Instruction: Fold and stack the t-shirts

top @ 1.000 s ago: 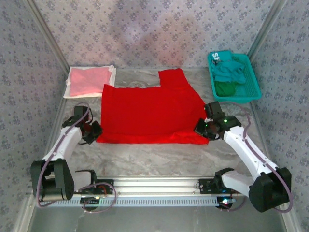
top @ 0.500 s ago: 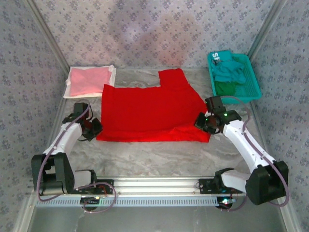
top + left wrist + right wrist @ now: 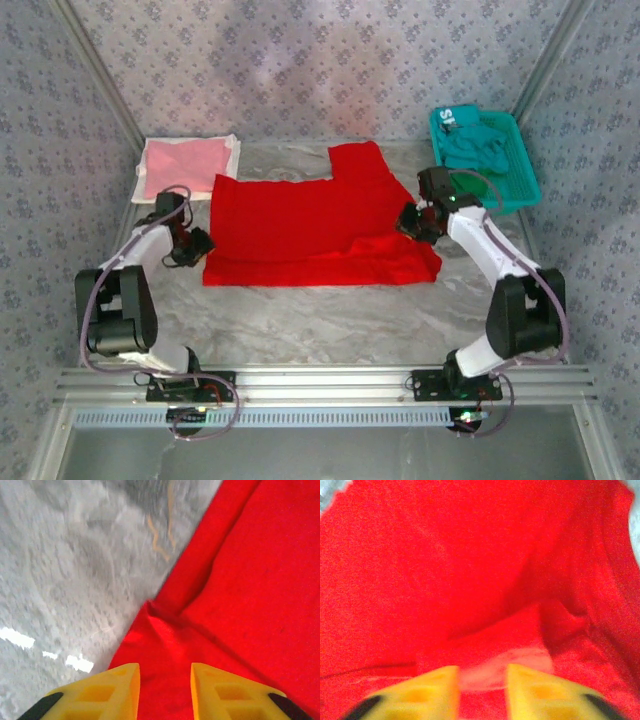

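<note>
The bright red cloth t-shirt (image 3: 310,225) lies spread in the middle of the grey marbled surface (image 3: 300,325). Its near hem is turned over into a band (image 3: 320,268) along the 6 o'clock edge, and one sleeve reaches toward 12 o'clock. The left pincer (image 3: 200,243) sits at the shirt's 9 o'clock edge and the right pincer (image 3: 408,222) at its 3 o'clock edge.

In the left wrist view the yellow fingers (image 3: 117,690) stand part-way apart over a cloth corner and clamp nothing. The right wrist view is blurred but shows a similar gap, with a fold edge lying loose between the fingers.

The hem fold looks to be the step in hand, and the band seems deeper toward 3 o'clock than toward 9 o'clock. Lifting both pincers straight up should keep the fingers from dragging the crease. For the next fold, matching corners should be gripped and carried in step so the edges land parallel.

A folded pale pink t-shirt (image 3: 185,165) waits at 10 o'clock, likely the stack. The teal and dark green t-shirts (image 3: 475,150) sit in the teal plastic mesh basket (image 3: 524,190) at 2 o'clock.
</note>
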You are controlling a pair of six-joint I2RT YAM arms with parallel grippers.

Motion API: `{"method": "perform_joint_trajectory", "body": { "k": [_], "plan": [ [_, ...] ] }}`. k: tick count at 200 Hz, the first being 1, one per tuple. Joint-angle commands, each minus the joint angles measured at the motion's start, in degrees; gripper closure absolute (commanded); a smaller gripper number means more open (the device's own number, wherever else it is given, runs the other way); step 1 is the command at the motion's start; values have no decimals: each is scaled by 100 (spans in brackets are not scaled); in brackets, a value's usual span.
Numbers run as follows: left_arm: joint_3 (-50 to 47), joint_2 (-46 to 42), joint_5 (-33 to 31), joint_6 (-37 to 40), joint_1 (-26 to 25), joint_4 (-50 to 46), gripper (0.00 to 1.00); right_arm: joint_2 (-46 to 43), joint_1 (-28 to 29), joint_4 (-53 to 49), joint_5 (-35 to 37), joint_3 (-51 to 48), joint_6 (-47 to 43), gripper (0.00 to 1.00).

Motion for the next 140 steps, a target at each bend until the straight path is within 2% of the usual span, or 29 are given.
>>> {"method": "perform_joint_trajectory", "body": {
  "k": [1,32,56,74,106,140],
  "plan": [
    [58,-336,-309,17,-11,164,56,-104,-31,273,32,314,-370,57],
    [-540,-972,-584,138,-267,92,57,-776,177,767,-95,-664,-558,58],
    [-975,-1247,-504,257,-717,478,57,-777,369,672,-113,-1074,-568,58],
    [-980,-1013,-451,392,-908,754,59,-588,399,742,-55,-1284,-508,58],
    [-652,-368,-280,525,-936,845,60,-8,453,630,185,-1102,-392,54],
    [-655,-85,-258,481,-936,1045,60,444,453,811,257,-1026,-327,51]
  ]
}}
